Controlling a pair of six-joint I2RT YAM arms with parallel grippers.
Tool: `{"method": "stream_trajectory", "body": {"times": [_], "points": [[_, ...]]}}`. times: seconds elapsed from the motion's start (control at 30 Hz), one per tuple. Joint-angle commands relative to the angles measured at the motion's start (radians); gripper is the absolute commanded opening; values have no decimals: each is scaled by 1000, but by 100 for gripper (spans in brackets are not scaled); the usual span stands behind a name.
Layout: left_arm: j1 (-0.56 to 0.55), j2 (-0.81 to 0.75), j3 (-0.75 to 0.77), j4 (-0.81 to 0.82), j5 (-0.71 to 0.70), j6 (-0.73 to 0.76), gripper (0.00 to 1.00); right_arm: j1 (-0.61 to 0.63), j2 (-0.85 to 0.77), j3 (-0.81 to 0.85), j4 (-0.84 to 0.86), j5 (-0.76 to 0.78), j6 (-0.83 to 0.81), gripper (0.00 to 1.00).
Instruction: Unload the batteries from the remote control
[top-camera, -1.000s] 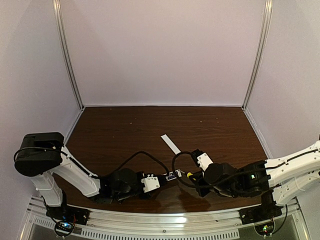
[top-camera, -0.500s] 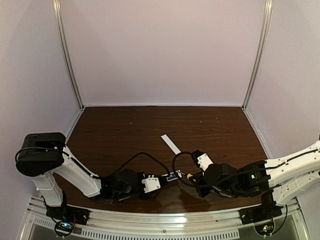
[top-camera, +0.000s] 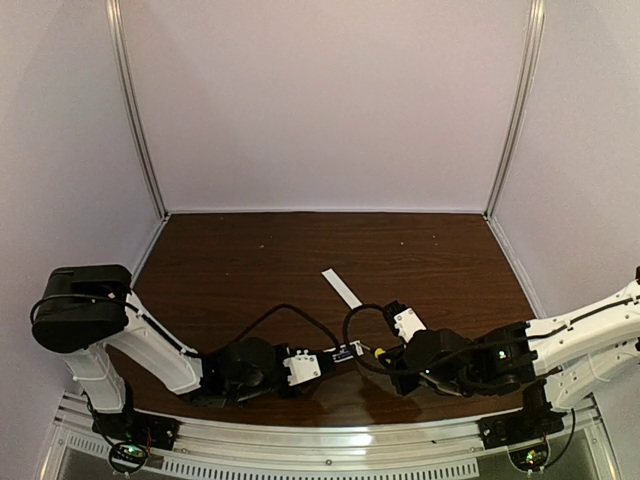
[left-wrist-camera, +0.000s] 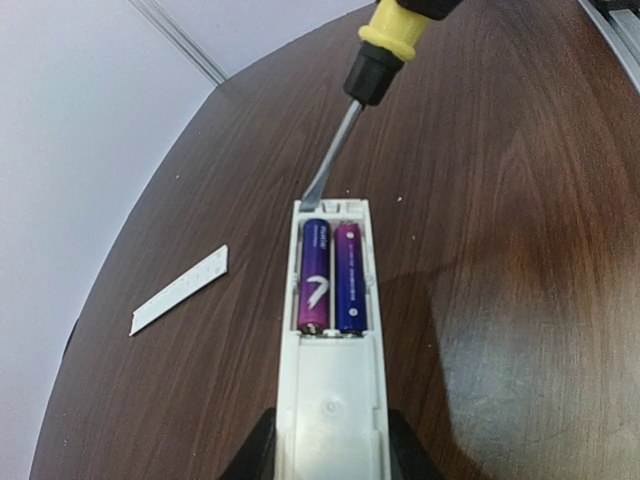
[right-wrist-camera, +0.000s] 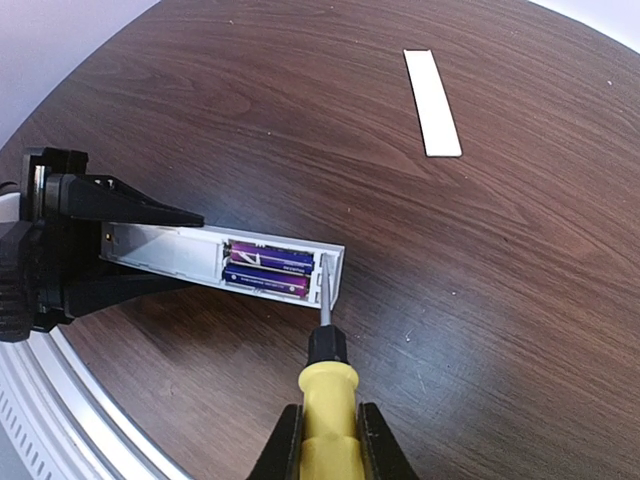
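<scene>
— Which step?
— Prying the cells out, by the look of it. Done with the lid: see the cover strip (right-wrist-camera: 432, 102) flat on the table (right-wrist-camera: 560, 260), well apart from the remote control (right-wrist-camera: 165, 250). Not yet lifted: both batteries (right-wrist-camera: 268, 268), side by side in the open recess.
— And where to find the remote?
— Near the front edge of the table, between the two arms. Clamped at its closed end by the left gripper (left-wrist-camera: 328, 455), fingers pressed against both long sides.
— On the right?
— With the right gripper (right-wrist-camera: 327, 450), a closed grip around the yellow handle of the screwdriver (right-wrist-camera: 325, 385). Blade pointing down at the end wall of the recess, just past the battery ends; touching or just clear, impossible to tell.
— Next, then?
— Probably sliding the tip under one battery's end and levering upward. Calls for a small, slow tilt, and a firm hold on the left to stop the body sliding.
— Worth watching?
— Slipping off the rounded end, or flicking a cell across the table.
</scene>
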Motion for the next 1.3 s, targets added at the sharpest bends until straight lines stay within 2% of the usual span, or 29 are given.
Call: {"method": "stream_trajectory", "body": {"times": [0.0,1.27], "points": [[-2,-6,21,62,20,-4,0,-2,28,8,2,16,8,0],[-2,4,24,77,-81,-10,0,-2,92,27,53,-71,20,0]]}}
